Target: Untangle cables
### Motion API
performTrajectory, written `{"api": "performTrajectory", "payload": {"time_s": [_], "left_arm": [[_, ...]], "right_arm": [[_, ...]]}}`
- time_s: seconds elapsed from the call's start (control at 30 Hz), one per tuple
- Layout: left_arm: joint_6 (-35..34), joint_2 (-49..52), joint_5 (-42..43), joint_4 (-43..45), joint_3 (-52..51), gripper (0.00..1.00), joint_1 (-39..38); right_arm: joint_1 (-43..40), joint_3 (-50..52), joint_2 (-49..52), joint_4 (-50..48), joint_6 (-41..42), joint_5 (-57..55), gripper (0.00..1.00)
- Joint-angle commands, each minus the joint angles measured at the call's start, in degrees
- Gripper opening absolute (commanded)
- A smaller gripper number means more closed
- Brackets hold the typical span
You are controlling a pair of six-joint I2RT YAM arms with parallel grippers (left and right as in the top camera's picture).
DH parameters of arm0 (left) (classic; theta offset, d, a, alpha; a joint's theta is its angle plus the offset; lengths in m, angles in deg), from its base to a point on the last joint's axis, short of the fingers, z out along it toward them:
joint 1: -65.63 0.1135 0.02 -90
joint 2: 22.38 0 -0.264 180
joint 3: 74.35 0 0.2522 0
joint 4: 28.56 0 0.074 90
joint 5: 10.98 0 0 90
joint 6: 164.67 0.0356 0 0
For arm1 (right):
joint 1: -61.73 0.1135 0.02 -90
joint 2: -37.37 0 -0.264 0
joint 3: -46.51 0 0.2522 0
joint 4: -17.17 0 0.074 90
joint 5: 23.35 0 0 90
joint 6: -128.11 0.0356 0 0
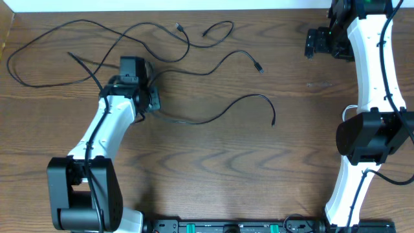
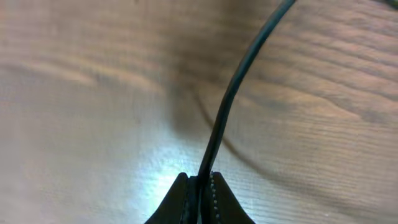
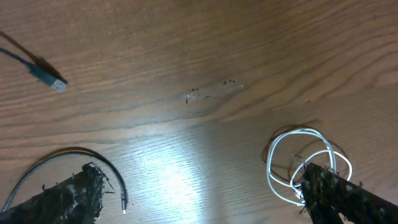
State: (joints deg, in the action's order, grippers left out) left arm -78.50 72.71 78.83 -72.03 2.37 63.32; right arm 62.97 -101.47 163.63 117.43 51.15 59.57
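Observation:
Several thin black cables (image 1: 162, 45) lie spread in loose loops over the left and middle of the wooden table. My left gripper (image 1: 134, 70) points down among them and is shut on one black cable (image 2: 227, 106). That cable runs up and to the right from between the fingertips, just above the wood. My right gripper (image 1: 317, 42) hovers at the far right, open, with nothing between its fingers (image 3: 68, 196). Under it lie a coiled white cable (image 3: 305, 155), a black cable end (image 3: 121, 193) and a small plug (image 3: 53, 81).
A bit of the white cable (image 1: 350, 110) shows beside the middle of the right arm. The left arm (image 1: 107, 136) stretches from the front edge toward the cables. A black rail (image 1: 233, 226) lines the front edge.

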Motion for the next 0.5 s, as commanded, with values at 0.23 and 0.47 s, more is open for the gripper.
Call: {"api": "performTrajectory", "payload": {"time_s": [0.23,0.47], "left_arm": [[26.95,-0.81,-13.49,4.74,0.5,0.08,3.98],[27.93,-0.81,-14.03,6.56,0.5,0.08,13.2]], "right_arm": [[-0.02,-1.05,-2.08,0.07,0.63,-0.24,0.99],[-0.02,-1.05,-2.08,0.09,0.63,-0.24,0.99]]}}
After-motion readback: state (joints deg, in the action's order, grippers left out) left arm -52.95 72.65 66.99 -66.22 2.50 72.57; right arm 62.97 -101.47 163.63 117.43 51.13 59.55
